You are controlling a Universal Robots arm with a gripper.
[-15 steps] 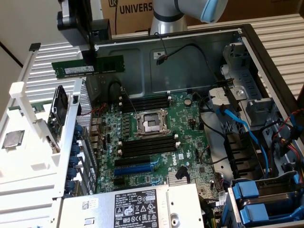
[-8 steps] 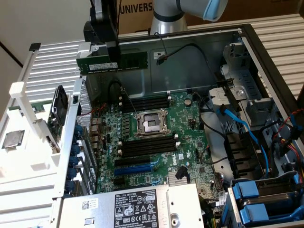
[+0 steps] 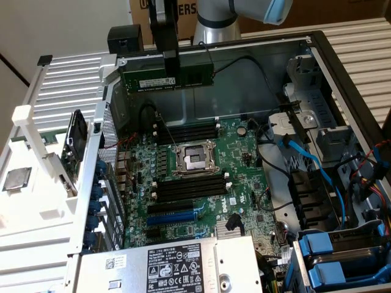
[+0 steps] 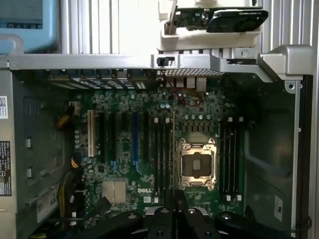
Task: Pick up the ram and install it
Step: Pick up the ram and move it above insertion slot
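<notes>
The ram [image 3: 195,76] is a long green stick with a white label. It hangs level above the middle of the open computer case, high over the motherboard [image 3: 201,201]. My gripper [image 3: 170,73] is shut on the ram near its middle, gripping from above. In the wrist view the ram [image 4: 174,195] shows edge-on between my fingers [image 4: 160,219], above the board near the processor socket [image 4: 198,164]. Black memory slots [image 3: 186,131] lie on the far side of the socket [image 3: 194,159], and more slots [image 3: 189,186] on its near side.
A power supply [image 3: 183,265] sits at the near edge of the case. Blue cables [image 3: 311,165] and drive bays [image 3: 336,256] fill the exterior view's right. On the white panel at the left lie a silver processor chip [image 3: 16,179] and a graphics card [image 3: 74,140].
</notes>
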